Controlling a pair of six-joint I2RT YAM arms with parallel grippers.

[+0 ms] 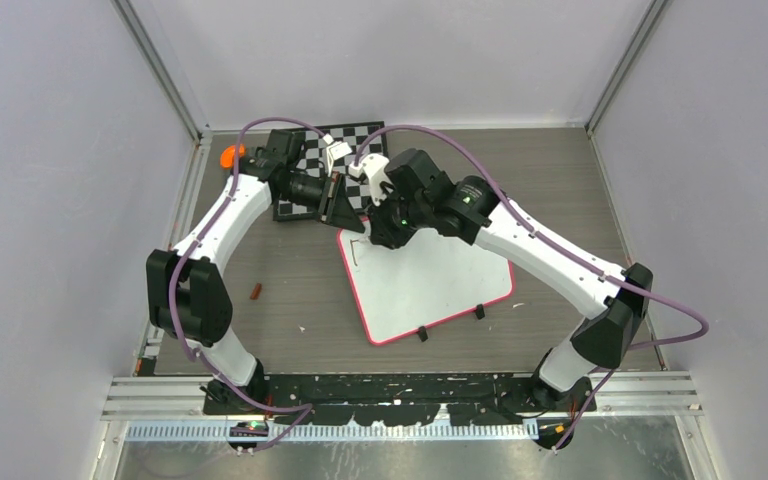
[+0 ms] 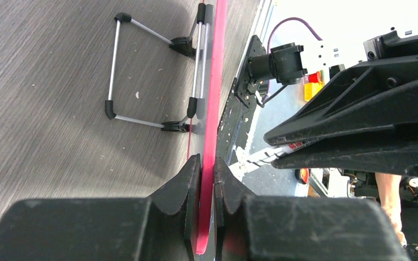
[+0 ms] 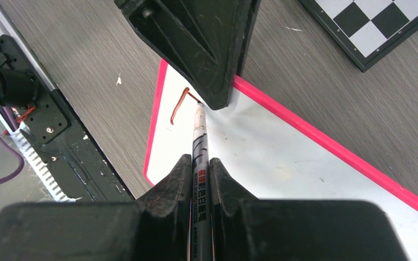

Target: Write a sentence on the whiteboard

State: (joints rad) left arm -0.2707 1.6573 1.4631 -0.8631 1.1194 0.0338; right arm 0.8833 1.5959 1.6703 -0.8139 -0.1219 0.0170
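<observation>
The whiteboard [image 1: 430, 280] is seen lying askew at the middle of the table [image 1: 560, 170], its two black clip feet [image 1: 422, 333] on the near edge. Its far-left corner is clamped by the left gripper [image 2: 207, 166]: the jaws are pressed nearly together on the pink-red rim [image 2: 215, 81], one finger on each face. Just left of the rim, in the left wrist view, a thin wire stand [image 2: 114, 65] with black end caps is seen.

A marker [image 3: 200, 136] is pinched between the almost closed jaws of the right gripper [image 3: 198, 166], and its tip is set on the white surface close to that far-left corner. Of the sentence [image 3: 177, 106] only one short reddish-brown hooked stroke is seen, beside the tip.

A black-and-white checkered board [image 1: 310, 150] is laid on the far part of the table, partly hidden by the arms. An orange object [image 1: 231, 156] is seen at the far-left edge, and a small reddish-brown piece [image 1: 255, 292] on the left, well apart from the whiteboard. The table is of grey wood grain; it is enclosed by pale grey walls with metal corner posts.
</observation>
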